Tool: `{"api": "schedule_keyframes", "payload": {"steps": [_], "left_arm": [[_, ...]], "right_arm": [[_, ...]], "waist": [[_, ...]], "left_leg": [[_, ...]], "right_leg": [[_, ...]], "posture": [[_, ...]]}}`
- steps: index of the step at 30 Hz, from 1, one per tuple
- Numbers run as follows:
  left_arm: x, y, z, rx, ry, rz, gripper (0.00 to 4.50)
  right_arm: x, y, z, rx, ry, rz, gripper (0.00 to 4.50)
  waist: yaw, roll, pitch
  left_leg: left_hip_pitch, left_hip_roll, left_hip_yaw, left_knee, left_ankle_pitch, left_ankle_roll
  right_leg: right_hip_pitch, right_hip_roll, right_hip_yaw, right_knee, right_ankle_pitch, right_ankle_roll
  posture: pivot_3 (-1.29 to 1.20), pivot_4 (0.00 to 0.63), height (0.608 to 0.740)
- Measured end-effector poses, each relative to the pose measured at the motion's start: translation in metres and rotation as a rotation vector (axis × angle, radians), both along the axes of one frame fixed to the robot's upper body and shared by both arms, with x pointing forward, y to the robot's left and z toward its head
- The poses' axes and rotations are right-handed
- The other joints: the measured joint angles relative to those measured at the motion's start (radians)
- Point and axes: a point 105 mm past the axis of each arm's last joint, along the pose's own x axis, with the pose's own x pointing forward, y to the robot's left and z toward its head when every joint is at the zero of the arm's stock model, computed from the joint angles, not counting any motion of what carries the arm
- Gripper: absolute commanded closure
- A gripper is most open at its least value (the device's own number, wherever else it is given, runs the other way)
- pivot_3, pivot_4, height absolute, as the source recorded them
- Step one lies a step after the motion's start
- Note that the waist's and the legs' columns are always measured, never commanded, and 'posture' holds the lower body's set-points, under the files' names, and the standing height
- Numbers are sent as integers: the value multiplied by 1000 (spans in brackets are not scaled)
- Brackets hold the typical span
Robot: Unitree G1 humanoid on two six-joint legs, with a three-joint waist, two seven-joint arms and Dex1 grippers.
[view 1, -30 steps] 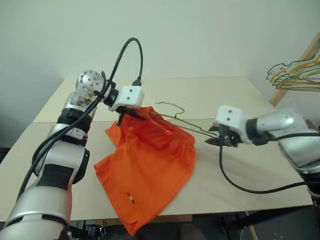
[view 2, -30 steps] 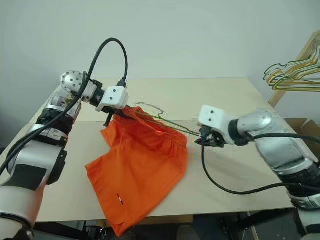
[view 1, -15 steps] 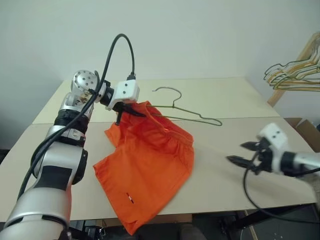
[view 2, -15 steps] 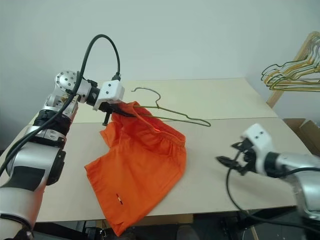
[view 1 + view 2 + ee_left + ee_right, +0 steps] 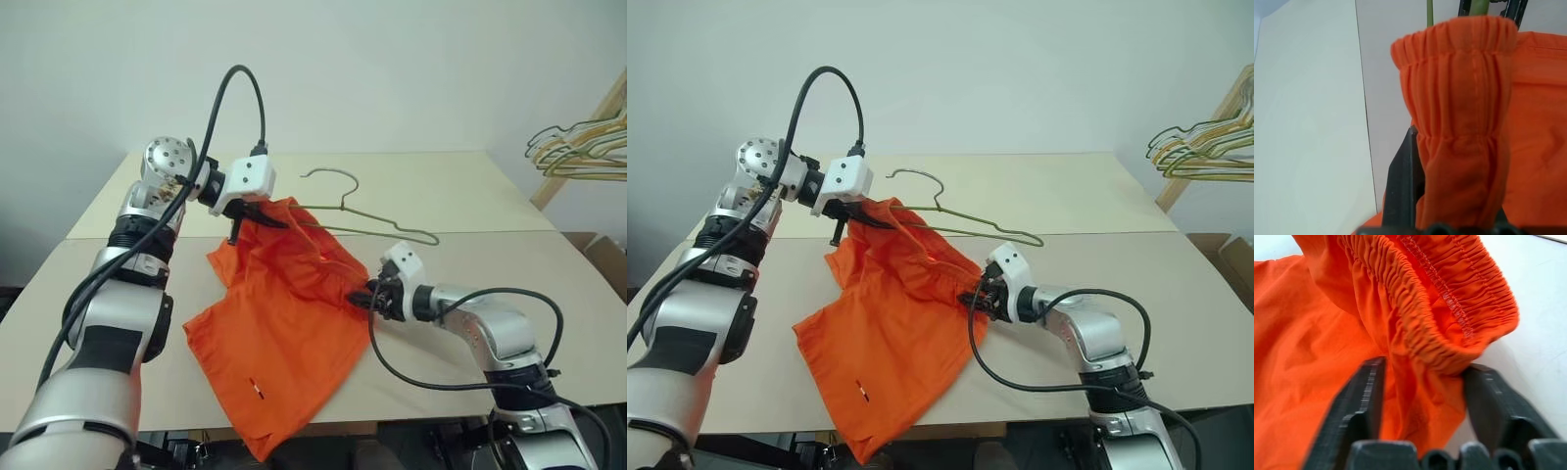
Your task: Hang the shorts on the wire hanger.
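The right gripper (image 5: 972,299), half a second ago hovering wide open off to the right, is now down at the right edge of the shorts (image 5: 284,323), its fingers (image 5: 1364,396) apart around the gathered waistband. The left gripper (image 5: 257,215) stays clamped on the waistband's raised far corner. The wire hanger (image 5: 367,223) lies threaded into the shorts, hook free over the bench (image 5: 470,186).

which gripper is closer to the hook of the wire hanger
Left. The left gripper pinches the shorts just beside the wire hanger hook, while the right gripper sits lower, at the waistband's near corner.
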Motion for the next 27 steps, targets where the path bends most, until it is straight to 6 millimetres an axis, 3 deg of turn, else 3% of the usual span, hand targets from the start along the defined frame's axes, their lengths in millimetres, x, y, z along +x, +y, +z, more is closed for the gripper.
{"api": "schedule_keyframes", "payload": {"steps": [5,6,13,16,23,27], "left_arm": [[0,1,2,-1,-9,1,4500],[0,1,2,-2,-10,1,4500],[-1,3,-1,-7,4,9,4500],[-6,21,-3,-10,58,32,4500],[-21,44,-16,41,126,35,4500],[-24,45,-21,60,131,14,4500]], "right_arm": [[0,-9,0,-26,-3,-12,4342],[0,-9,0,-27,-4,-14,4469],[-2,-15,-1,-51,-30,-42,4469],[-13,-39,1,-49,-53,-76,4469],[-19,-66,31,-45,-142,-68,4469],[-20,-71,34,-55,-138,-51,4469]], "waist": [[-4,0,0],[-4,0,0],[-2,0,0],[-2,0,0],[-6,0,0],[-2,0,0]], "left_leg": [[2,0,0,0,0,-1],[2,0,0,0,0,-1],[1,0,0,0,0,-1],[0,0,0,0,0,0],[5,2,1,0,0,0],[4,1,1,0,0,1]], "right_leg": [[0,0,1,-1,0,0],[0,0,1,-1,0,0],[0,0,1,0,0,0],[0,0,1,0,0,0],[2,1,3,-1,0,0],[2,0,3,-1,0,0]], "posture": [[-97,0,740],[-97,0,740],[-104,0,740],[-110,0,740],[-120,0,740],[-118,0,740]]}}
